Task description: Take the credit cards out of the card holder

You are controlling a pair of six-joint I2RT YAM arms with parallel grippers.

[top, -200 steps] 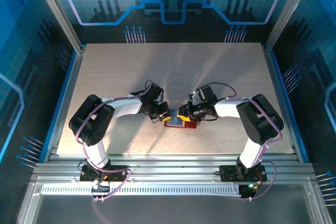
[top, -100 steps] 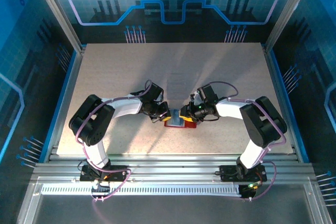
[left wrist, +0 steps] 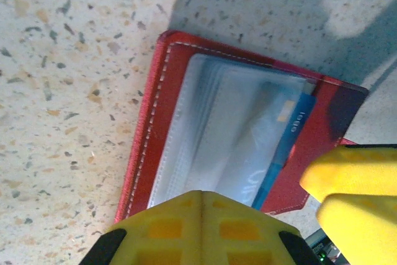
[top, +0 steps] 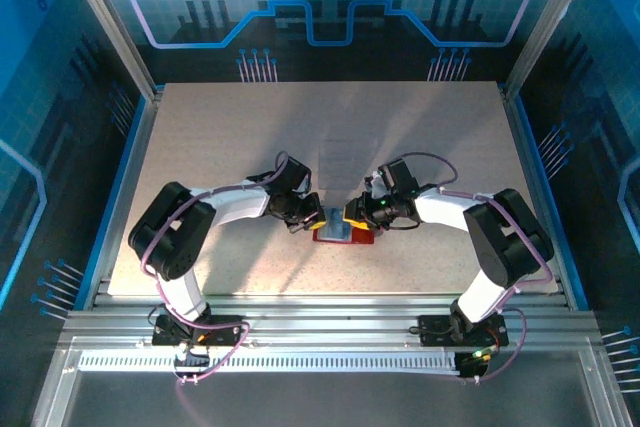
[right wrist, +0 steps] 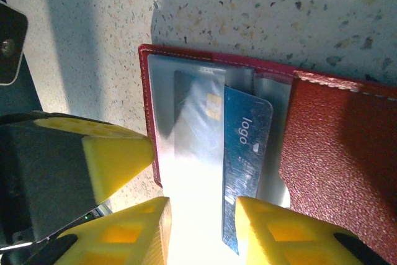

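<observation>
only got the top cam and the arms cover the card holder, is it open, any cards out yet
observer: The right wrist view shows the card holder lying open, with a blue card tucked in its clear pocket.
operator: right fingers on it?
observer: The right gripper has its fingers apart, tips at the near end of that pocket.
operator: and the left?
observer: In the left wrist view the left gripper is shut, tips at the holder's red border.
</observation>
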